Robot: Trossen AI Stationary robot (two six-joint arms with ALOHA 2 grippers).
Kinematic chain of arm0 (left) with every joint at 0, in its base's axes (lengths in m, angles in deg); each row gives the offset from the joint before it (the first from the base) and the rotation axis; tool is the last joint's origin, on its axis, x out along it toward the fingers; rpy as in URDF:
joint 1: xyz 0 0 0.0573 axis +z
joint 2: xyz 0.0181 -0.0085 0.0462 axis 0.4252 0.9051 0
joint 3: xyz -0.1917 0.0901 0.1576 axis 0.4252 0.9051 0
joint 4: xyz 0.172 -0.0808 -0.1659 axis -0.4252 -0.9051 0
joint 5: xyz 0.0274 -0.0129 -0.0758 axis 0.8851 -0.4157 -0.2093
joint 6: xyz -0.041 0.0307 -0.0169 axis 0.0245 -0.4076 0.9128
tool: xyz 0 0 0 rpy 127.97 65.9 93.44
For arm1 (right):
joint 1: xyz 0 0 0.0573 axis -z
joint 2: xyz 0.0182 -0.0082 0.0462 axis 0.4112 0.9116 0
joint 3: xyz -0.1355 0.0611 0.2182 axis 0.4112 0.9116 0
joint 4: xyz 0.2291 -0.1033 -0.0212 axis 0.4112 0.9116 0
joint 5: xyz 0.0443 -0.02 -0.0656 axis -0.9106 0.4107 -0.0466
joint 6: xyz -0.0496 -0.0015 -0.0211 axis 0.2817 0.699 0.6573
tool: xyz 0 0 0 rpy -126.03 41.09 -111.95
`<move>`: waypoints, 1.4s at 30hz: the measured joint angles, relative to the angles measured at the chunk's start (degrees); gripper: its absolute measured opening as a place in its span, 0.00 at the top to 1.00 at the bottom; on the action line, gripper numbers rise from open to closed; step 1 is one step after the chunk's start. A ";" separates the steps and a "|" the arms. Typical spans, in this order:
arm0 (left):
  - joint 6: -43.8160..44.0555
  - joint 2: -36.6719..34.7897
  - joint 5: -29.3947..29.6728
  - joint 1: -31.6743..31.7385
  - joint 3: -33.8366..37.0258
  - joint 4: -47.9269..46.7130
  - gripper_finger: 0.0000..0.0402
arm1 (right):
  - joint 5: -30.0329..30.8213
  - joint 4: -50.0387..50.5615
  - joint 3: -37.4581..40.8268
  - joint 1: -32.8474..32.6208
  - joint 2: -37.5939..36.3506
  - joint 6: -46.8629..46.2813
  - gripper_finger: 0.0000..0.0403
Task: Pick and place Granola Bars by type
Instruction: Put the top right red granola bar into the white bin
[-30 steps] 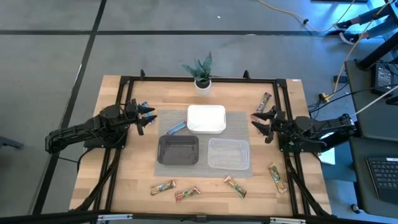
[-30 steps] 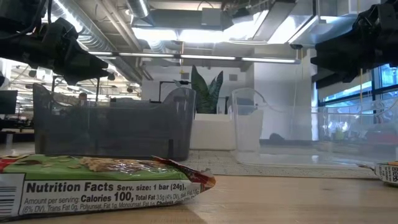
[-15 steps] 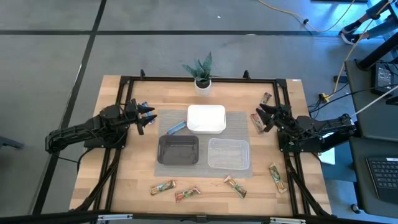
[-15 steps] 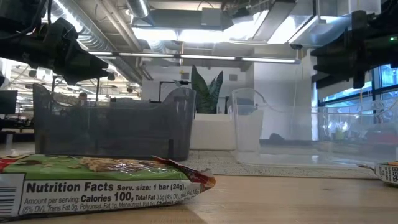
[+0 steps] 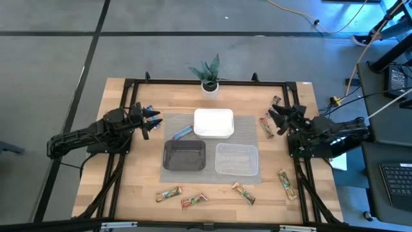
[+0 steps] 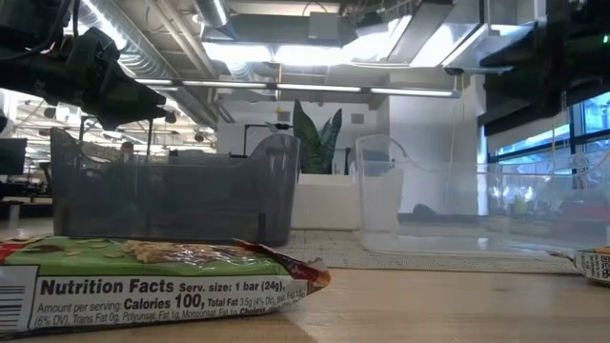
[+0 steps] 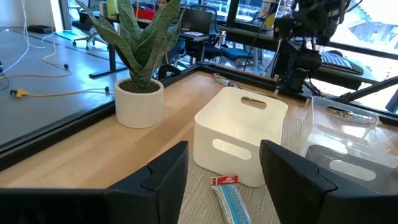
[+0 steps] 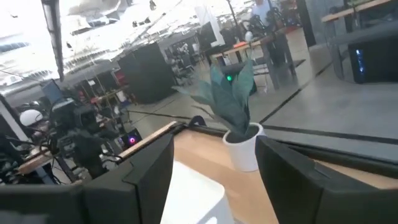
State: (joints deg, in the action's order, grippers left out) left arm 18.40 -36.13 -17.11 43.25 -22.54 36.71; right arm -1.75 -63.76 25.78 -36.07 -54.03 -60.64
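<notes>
Several granola bars lie flat on the table. A blue one [image 5: 181, 133] [image 7: 231, 199] is beside the white tray [image 5: 213, 123]. Two brown ones [image 5: 265, 126] [image 5: 277, 101] are near the right edge. Green-and-tan ones [image 5: 168, 193] [image 5: 194, 201] [image 5: 244, 192] [image 5: 286, 183] lie along the near edge, one of them close in the low view [image 6: 143, 281]. My left gripper [image 5: 151, 121] [image 7: 224, 180] hovers open left of the blue bar. My right gripper [image 5: 275, 120] [image 8: 214, 180] hangs open just right of a brown bar, touching nothing.
A black tray [image 5: 185, 154] [image 6: 172, 195] and a clear tray [image 5: 236, 159] [image 6: 457, 205] sit on a grey mat with the white tray [image 7: 242, 140]. A potted plant [image 5: 207, 74] [image 8: 236, 106] stands at the far edge. A black frame runs around the table.
My right gripper has moved toward the far edge and a little to the right, and has risen: in the low view it climbs toward the top of the picture. The brown bar beside it now shows uncovered. The left arm has kept still.
</notes>
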 joint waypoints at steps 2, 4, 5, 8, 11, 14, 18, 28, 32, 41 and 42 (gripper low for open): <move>0.00 0.00 0.02 0.00 -0.01 0.27 0.52 | -0.10 6.75 -4.82 0.00 2.13 -3.69 0.43; 0.00 0.00 0.07 0.00 0.00 1.02 0.52 | -0.17 14.91 -9.98 0.00 5.51 -9.96 0.43; -0.04 0.00 0.09 0.00 0.00 1.74 0.52 | -0.17 19.40 -12.46 0.00 7.75 -13.41 0.43; -0.04 -0.02 0.97 0.00 0.00 4.06 0.52 | -0.94 32.29 -20.06 0.20 15.94 -23.53 0.43; -0.04 0.00 2.28 0.00 0.00 5.84 0.52 | -4.36 44.65 -27.71 2.16 24.95 -35.16 0.43; -0.07 0.00 3.00 0.00 0.00 6.03 0.52 | -12.42 58.47 -34.44 5.82 32.94 -47.91 0.43; -0.07 0.00 3.79 0.00 0.00 6.02 0.52 | -22.30 72.23 -37.89 11.28 40.92 -55.12 0.43; -0.05 0.00 4.15 0.00 0.00 6.00 0.52 | -33.65 61.21 -32.05 22.43 52.57 -40.93 0.43; -0.04 0.00 4.09 0.01 0.00 6.00 0.52 | -37.00 57.37 -30.15 27.15 56.67 -34.60 0.43; -0.02 0.00 3.96 0.01 0.00 5.96 0.52 | -39.29 49.55 -27.35 34.61 64.78 -23.45 0.43; -0.02 0.00 3.96 0.00 0.00 5.94 0.52 | -39.29 48.71 -27.33 35.18 65.71 -22.76 0.43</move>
State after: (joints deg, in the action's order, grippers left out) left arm 18.38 -36.13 -13.15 43.25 -22.54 42.65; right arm -41.04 -15.05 -1.55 -0.89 11.68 -83.40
